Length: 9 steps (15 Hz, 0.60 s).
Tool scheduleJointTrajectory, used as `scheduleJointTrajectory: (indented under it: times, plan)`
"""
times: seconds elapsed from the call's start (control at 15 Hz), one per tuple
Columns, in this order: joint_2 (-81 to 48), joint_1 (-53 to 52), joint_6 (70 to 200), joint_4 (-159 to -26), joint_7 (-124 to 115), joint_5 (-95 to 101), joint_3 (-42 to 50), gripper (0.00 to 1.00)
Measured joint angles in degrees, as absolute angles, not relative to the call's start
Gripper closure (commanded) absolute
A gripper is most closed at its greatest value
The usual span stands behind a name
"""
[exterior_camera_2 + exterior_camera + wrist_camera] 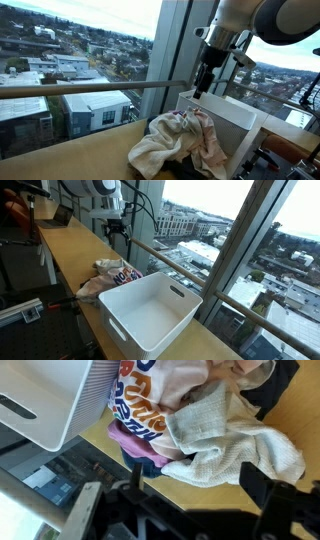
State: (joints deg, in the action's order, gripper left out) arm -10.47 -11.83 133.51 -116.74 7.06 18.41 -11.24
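While the Panda arm hangs over the wooden desk (68, 252), its claw (116, 234) sits up in the air above one messy pile of clothes (108, 277), not touching any of it. The wrist view settles the claw question: both fingers (88, 510) stand wide apart with nothing between them, so it's empty.

The pile lies on the desk right by the window, pushed up against one white plastic bin (150, 315). That's the only bin around, and two handle slots show on it in an exterior view. Nothing shows inside the bin from that angle.

Counting the laundry from the wrist view, at least four pieces can be told apart:
- one white shirt with orange and blue lettering (148, 400), right against the bin's corner
- one cream towel-ish cloth (235, 448), sprawled toward the bare desk
- one pink piece (128, 440), poking out under the shirt
- one dark piece (278, 388), at the far edge

There may be more buried underneath, can't tell. In an exterior view the claw (201, 90) hangs above the pile's end away from the bin.
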Motion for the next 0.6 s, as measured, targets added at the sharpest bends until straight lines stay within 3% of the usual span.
scheduleJointTrajectory:
  times: [0.6]
  plan:
    - [-10.3, -12.0, 135.3, -123.3, 6.4, 28.4, -10.0, 0.0]
